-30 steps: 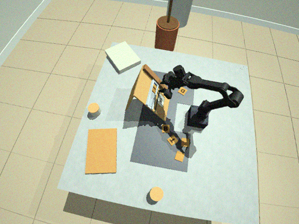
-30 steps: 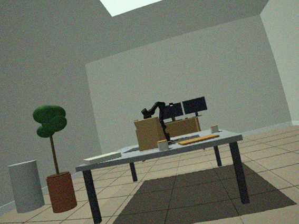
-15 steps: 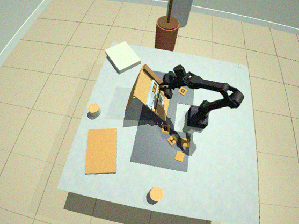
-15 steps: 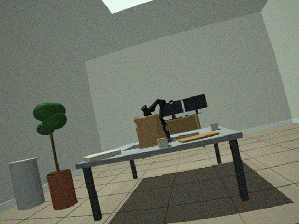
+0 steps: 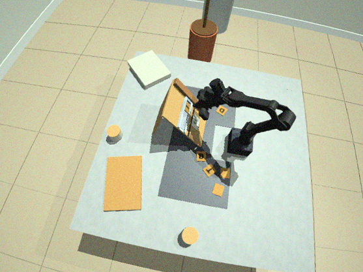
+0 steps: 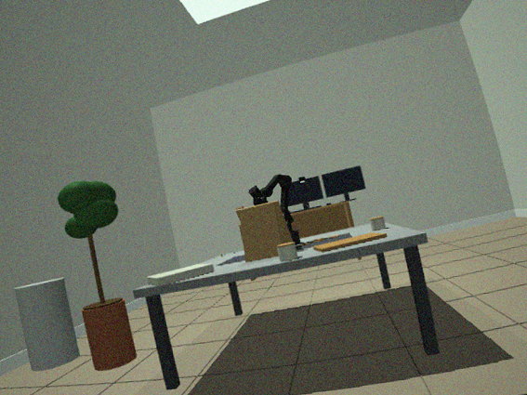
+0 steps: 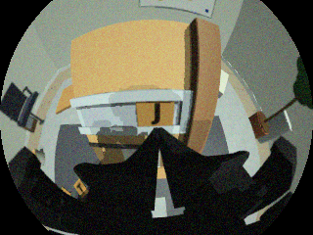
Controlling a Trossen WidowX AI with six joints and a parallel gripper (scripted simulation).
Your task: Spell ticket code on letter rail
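The sloped board (image 5: 172, 106) (image 7: 127, 59) carries a pale letter rail (image 7: 122, 96). One tile marked J (image 7: 156, 114) sits in the rail near its right end in the wrist view, with a narrow gap on its right. The rail left of it holds no tile. My gripper (image 7: 158, 131) is shut and empty, its tips at the J tile's lower edge. The ticket below the rail is mostly hidden by the fingers and its code is unreadable. A tile marked D (image 5: 221, 110) lies on one side; several tiles, including one (image 5: 201, 156) by the board's near corner and another (image 5: 218, 189), lie on the grey mat (image 5: 177, 182).
A brown upright strip (image 7: 204, 83) stands along the board's right side in the wrist view. The counter also bears a white block (image 5: 149, 68), a flat orange panel (image 5: 122, 183) and two cups, one at the left (image 5: 113, 132) and one near the front (image 5: 189, 236).
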